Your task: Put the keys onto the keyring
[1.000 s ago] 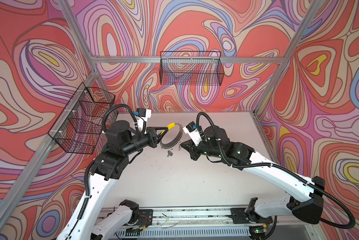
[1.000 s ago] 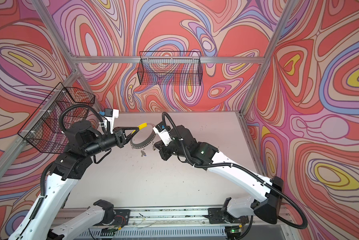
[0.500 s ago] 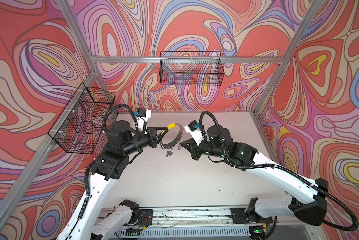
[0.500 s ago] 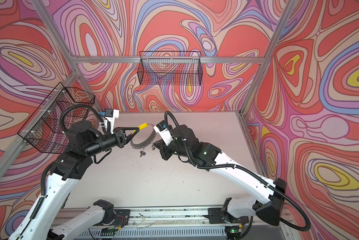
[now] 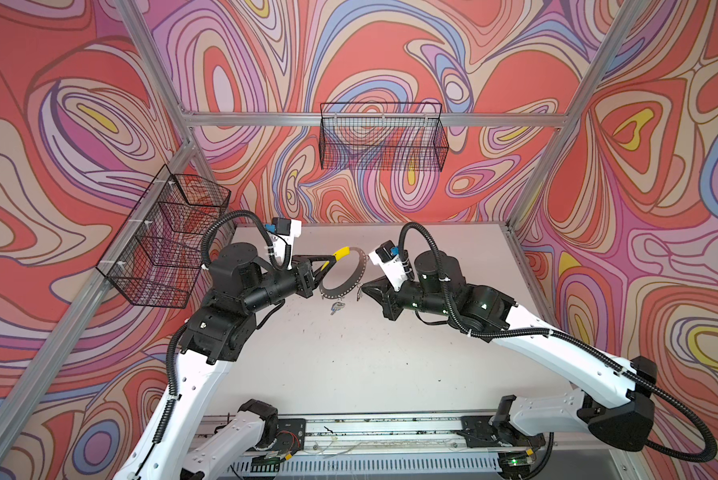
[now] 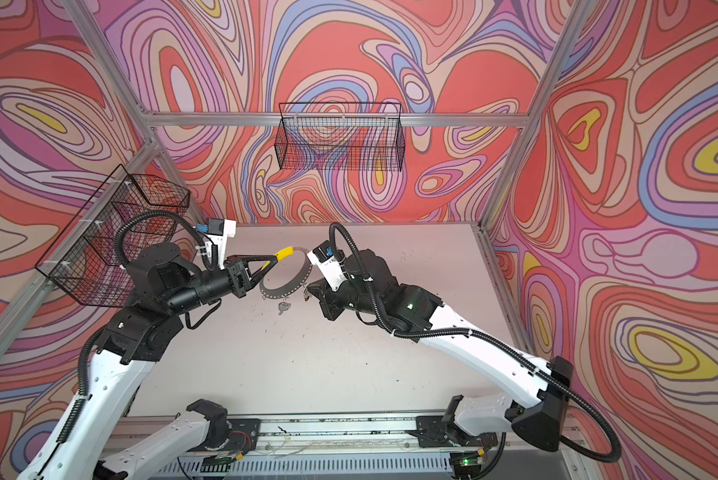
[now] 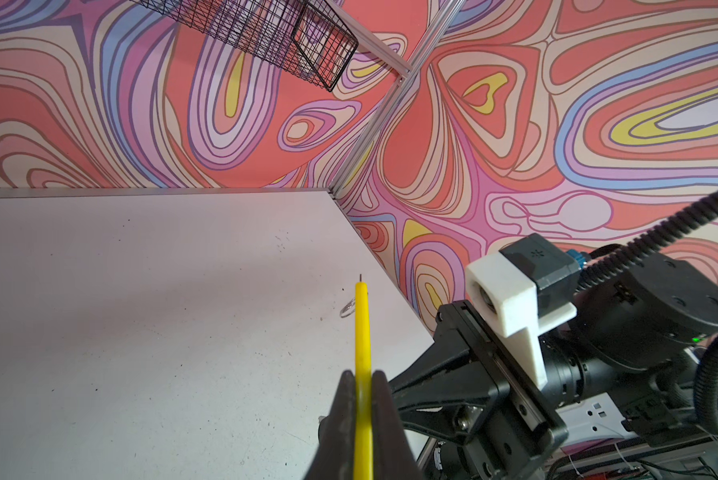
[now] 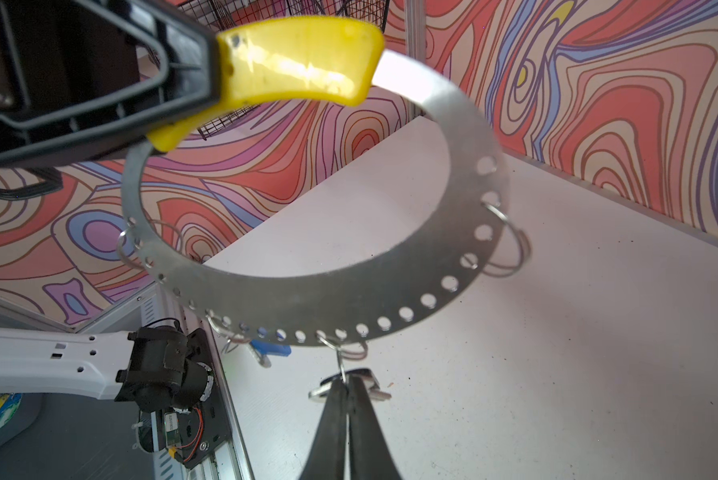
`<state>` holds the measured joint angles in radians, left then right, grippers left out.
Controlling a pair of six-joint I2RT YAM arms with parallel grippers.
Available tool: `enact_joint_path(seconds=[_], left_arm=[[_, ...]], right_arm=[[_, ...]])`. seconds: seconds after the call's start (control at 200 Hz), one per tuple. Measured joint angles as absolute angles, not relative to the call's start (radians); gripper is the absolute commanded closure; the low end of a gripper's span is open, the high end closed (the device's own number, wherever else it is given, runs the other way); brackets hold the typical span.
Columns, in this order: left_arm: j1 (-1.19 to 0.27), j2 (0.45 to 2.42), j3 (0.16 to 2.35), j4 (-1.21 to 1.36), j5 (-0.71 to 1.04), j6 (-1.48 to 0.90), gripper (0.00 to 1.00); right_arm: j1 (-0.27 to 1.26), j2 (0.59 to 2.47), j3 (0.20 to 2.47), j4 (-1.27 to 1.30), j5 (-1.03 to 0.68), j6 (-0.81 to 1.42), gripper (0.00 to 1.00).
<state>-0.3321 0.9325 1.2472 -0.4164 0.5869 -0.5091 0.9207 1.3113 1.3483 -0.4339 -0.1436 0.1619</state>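
Threading the black-tagged silver key (image 8: 376, 390) onto a wire loop (image 8: 351, 347), your right claw (image 8: 346, 388) pinches it beneath the perforated grey metal keyring (image 8: 465, 137), left claw (image 7: 363, 382) clamping its yellow sleeve (image 8: 299, 62). Next, seat it fully before releasing.

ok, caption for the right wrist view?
Left fingers hold the keyring by its yellow sleeve; right fingers pinch the black-tagged key under it.

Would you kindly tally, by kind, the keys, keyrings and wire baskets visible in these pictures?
Small silver metal keys with oval plastic tags: 2 (blue-tagged key, black-tagged key)
Large flat grey perforated metal keyring with yellow sleeve: 1
Black wire baskets: 2 (back wall, left wall)
Total: 5
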Motion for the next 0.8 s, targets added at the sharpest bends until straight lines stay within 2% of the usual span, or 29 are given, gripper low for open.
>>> enact_joint_path(seconds=[0.796], left_arm=[[-0.332, 0.920, 1.234, -0.416, 0.609, -0.509, 1.00]], right_arm=[[0.908, 1.295, 1.324, -0.424, -0.149, 0.180, 1.00]])
